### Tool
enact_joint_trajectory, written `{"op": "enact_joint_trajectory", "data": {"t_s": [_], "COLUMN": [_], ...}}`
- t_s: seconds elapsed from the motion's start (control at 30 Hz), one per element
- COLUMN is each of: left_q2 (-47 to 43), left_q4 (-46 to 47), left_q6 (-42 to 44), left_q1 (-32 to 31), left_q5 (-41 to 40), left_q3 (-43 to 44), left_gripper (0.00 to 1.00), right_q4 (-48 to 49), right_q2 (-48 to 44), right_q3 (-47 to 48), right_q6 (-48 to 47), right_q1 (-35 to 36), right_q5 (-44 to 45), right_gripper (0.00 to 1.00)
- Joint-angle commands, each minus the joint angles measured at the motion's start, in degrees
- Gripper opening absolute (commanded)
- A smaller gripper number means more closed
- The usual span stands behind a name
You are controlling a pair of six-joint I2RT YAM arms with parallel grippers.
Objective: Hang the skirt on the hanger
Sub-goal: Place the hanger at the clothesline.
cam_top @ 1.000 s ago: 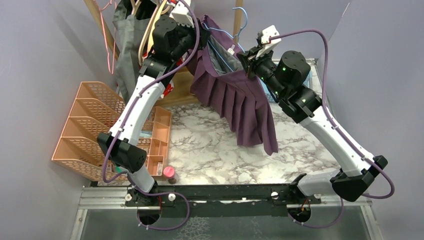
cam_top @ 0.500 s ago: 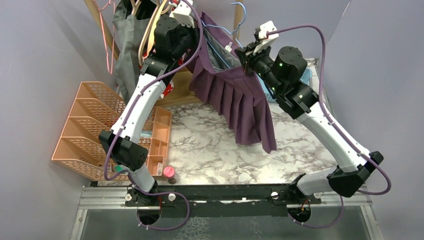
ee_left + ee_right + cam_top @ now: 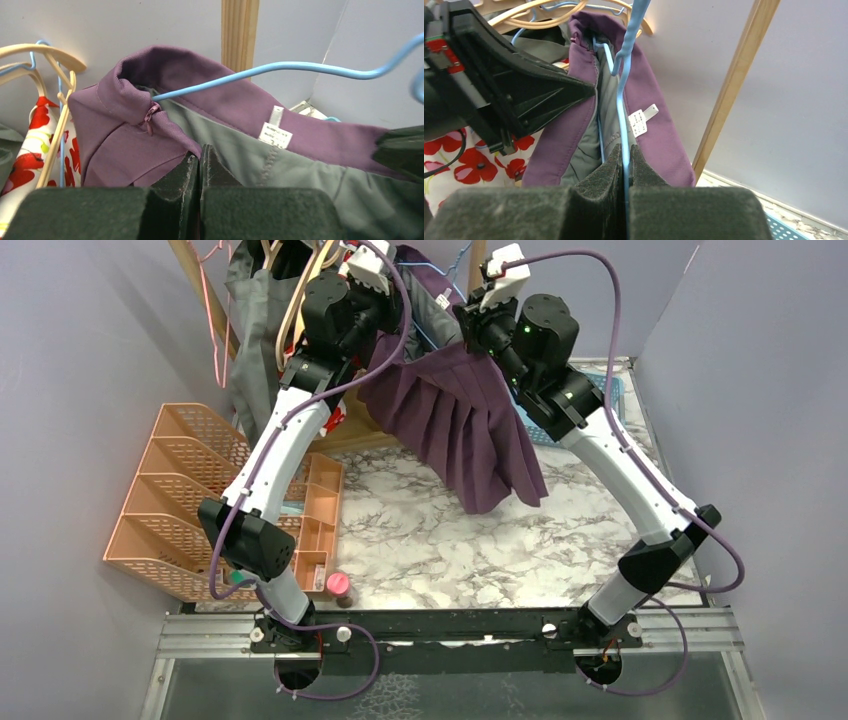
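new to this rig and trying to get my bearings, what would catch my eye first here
First, the purple pleated skirt, held up between both arms over the back of the marble table. The right gripper pinches the blue hanger wire that runs inside the waistband, and the left gripper is shut on the waistband's edge. An orange mesh organizer sits at the table's left.

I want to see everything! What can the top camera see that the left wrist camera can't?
Only the top camera shows the orange rack and most of the marble table. Only the left wrist camera shows the little zipper pull at the waistband. Both show the purple skirt and the blue hanger poking through its top.
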Motion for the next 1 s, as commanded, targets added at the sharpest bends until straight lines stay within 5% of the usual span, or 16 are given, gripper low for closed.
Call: {"op": "enact_joint_trajectory", "data": {"t_s": [0.0, 0.33, 0.97], "left_q2": [1.33, 11.63, 19.30], "left_q4": [4.89, 9.58, 19.69], "left_q6": [0.29, -5.46, -6.28], "left_q1": [-0.94, -0.84, -0.84], "left_q5": [8.50, 6.64, -4.31], "left_q3": [1.66, 13.29, 18.82], "left_gripper": [0.00, 0.00, 0.00], "right_q4": [6.38, 7.16, 12.07], "right_q2": [3.13, 11.56, 29.73], "right_q3": [6.24, 16.09, 35.04], "right_q6": [-0.17, -0.73, 1.71], "right_q1": [-0.65, -4.66, -10.17], "right_q5": [3.62, 0.18, -8.37], "right_gripper": [0.01, 0.01, 0.01]}}
